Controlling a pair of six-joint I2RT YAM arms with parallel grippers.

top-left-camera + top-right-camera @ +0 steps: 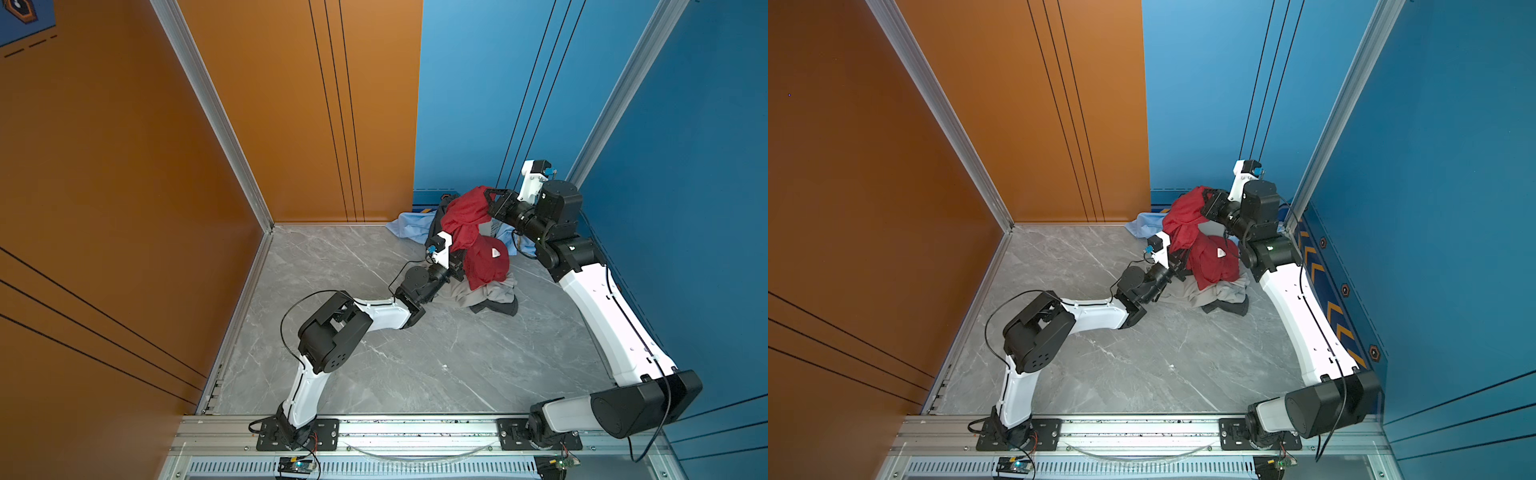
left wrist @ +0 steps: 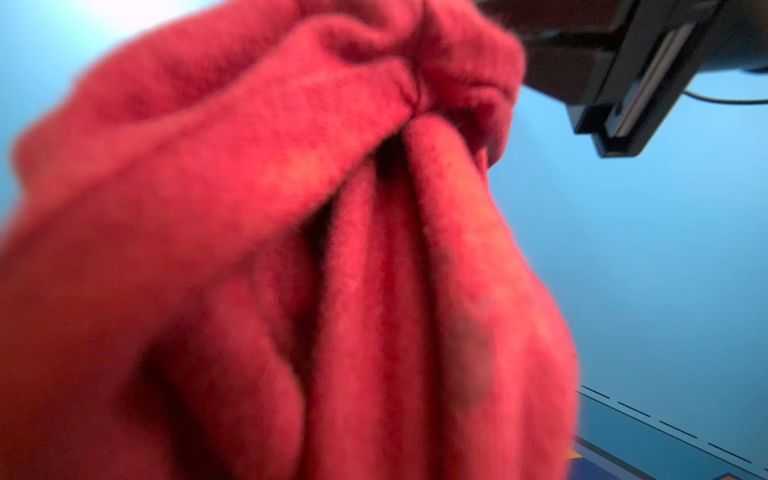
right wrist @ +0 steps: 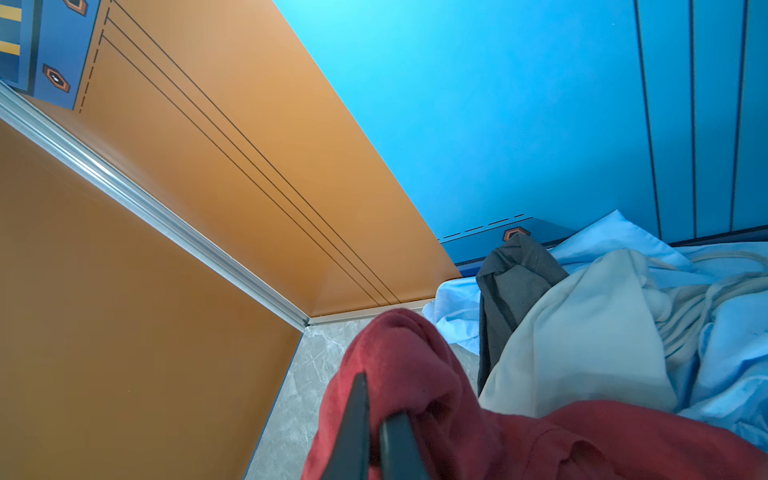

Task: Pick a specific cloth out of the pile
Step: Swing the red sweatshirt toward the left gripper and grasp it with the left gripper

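Observation:
The dark red cloth (image 1: pixel 465 220) (image 1: pixel 1183 224) hangs stretched between my two grippers, above the pile (image 1: pixel 486 295) at the back right of the marble floor. My right gripper (image 1: pixel 487 203) (image 3: pixel 376 415) is shut on the cloth's top fold, and its dark fingers (image 3: pixel 353 415) pinch red fabric. My left gripper (image 1: pixel 459 259) (image 1: pixel 1179 262) is pressed into the cloth's middle. Its jaws are hidden by red folds (image 2: pixel 291 249) that fill the left wrist view. The cloth's lower part, with a white label (image 1: pixel 495 252), droops onto the light grey garment (image 3: pixel 582 332).
Light blue cloth (image 1: pixel 409 226) and dark grey fabric (image 1: pixel 498 309) lie around the pile. An orange wall (image 1: pixel 124 187) closes the left side. Blue walls (image 1: pixel 685 166) stand behind and to the right, close to my right arm. The arm bases sit on a metal rail (image 1: pixel 415 432) in front.

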